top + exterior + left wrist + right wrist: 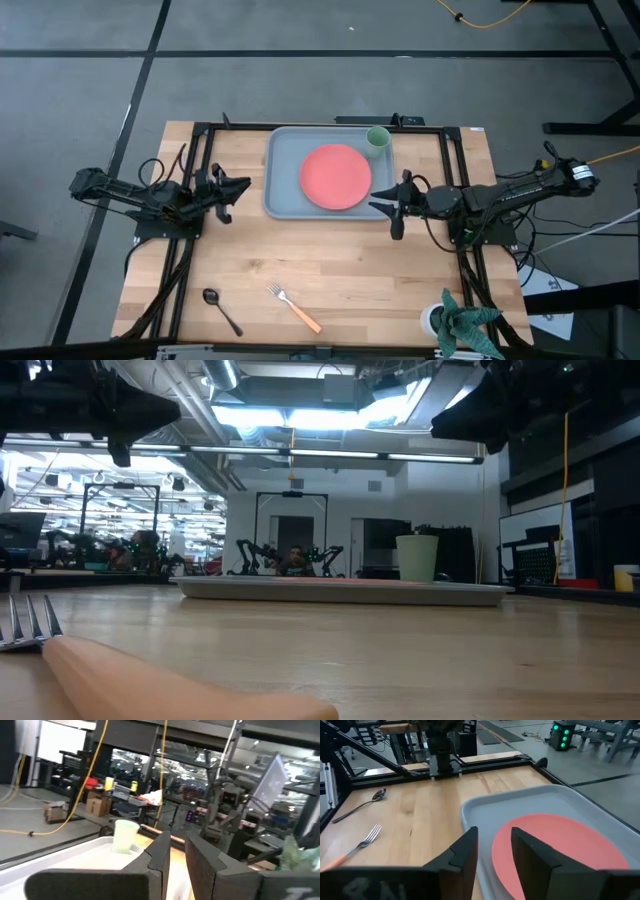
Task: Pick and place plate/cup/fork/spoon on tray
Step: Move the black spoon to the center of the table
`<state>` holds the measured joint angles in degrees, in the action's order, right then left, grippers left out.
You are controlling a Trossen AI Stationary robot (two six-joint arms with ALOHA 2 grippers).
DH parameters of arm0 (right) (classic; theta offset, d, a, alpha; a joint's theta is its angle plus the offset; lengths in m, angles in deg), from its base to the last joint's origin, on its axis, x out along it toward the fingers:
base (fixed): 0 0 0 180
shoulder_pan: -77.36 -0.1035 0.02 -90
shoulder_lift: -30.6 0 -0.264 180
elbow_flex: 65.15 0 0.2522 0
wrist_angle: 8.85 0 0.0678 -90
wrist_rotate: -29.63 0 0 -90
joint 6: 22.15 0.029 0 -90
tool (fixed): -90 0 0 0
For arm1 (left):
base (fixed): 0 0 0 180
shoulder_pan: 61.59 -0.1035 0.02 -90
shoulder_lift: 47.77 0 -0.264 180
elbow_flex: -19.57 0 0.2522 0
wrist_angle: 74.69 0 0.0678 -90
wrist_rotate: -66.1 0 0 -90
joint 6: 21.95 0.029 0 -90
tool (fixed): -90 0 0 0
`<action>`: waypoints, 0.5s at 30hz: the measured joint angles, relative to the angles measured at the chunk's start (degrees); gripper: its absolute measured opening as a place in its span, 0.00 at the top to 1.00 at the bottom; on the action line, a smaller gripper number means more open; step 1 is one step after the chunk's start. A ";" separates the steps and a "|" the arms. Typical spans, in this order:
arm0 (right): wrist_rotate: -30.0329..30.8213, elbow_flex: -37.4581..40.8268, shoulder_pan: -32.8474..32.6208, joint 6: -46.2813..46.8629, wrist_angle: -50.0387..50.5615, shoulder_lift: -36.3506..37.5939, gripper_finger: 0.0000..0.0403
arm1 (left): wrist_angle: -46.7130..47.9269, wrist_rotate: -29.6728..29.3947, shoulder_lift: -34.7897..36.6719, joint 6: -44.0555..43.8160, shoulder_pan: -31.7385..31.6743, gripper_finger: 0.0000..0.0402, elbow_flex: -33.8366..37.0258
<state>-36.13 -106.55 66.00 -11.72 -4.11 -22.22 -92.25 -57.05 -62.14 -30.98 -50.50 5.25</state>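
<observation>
The coral-red plate [336, 177] lies flat in the grey-blue tray [285, 170] at the table's far middle. The pale-green cup [377, 138] stands upright in the tray's far right corner. The dark spoon [220, 308] and the orange-handled fork [295, 307] lie on the bare wood near the front edge. My left gripper [243, 188] hovers left of the tray, open and empty, pointing at it. My right gripper [380, 206] hovers at the tray's right near corner, open and empty. In the right wrist view the plate [560, 845] lies just beyond my fingers.
A white pot with a green plant [460, 320] stands at the table's front right corner. A black frame [200, 140] runs along the table's far and side edges. Bare wood lies between the tray and the cutlery.
</observation>
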 joint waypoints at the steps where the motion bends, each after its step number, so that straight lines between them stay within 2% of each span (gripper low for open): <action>1: 0.01 0.00 0.00 -0.02 0.00 0.00 0.70 | 0.01 -0.14 -0.02 0.00 0.00 0.87 0.02; 6: 0.06 0.02 0.02 -0.24 0.20 0.00 0.70 | 0.21 2.20 0.02 -2.39 0.19 0.87 0.02; 8: 0.05 0.04 0.02 -0.27 0.60 0.00 0.70 | 0.17 2.58 0.02 -6.67 0.17 0.87 0.02; 10: 0.06 0.04 0.02 -0.30 1.05 0.00 0.70 | 0.69 6.20 0.02 -12.16 0.17 0.87 -0.10; 12: 0.08 0.06 0.00 -0.37 1.89 0.00 0.70 | 3.59 10.36 -0.13 -14.90 0.39 0.87 -1.58; 15: 0.08 0.07 0.02 -0.40 2.72 -0.02 0.70 | 7.69 11.75 -2.12 -14.80 1.77 0.87 -6.40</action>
<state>-36.06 -106.48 66.03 -12.12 -1.38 -22.24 -84.56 -45.31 -64.26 -45.78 -48.73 -1.15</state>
